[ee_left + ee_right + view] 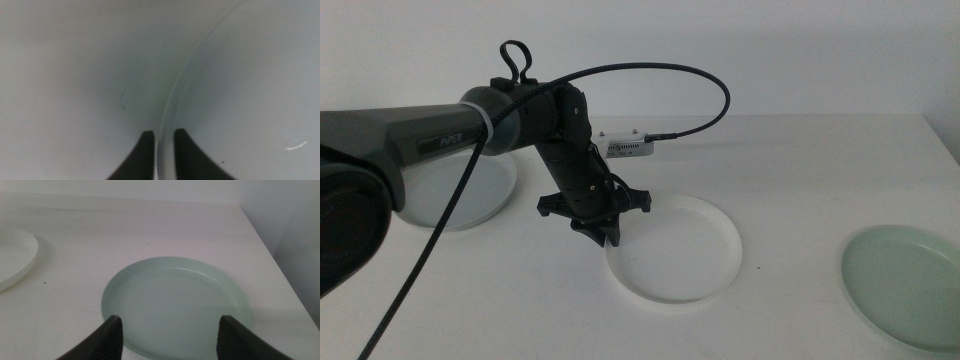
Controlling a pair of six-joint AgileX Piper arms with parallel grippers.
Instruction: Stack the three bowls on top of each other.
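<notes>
The white bowl (680, 250) sits at the table's middle. My left gripper (605, 235) comes down on its left rim. In the left wrist view the two jaws (162, 150) stand close together with the white bowl's (250, 90) thin rim between them, and the gripper is opening. The grey bowl (460, 195) lies at the left, partly hidden behind the left arm. The mint green bowl (905, 275) lies at the right edge. My right gripper (167, 335) is open and empty just before the mint bowl (175, 300); it does not show in the middle view.
A small white device (625, 147) with a black cable is the camera on my left wrist. The table's right edge (270, 255) runs close to the mint bowl. The white bowl's edge (12, 255) shows in the right wrist view.
</notes>
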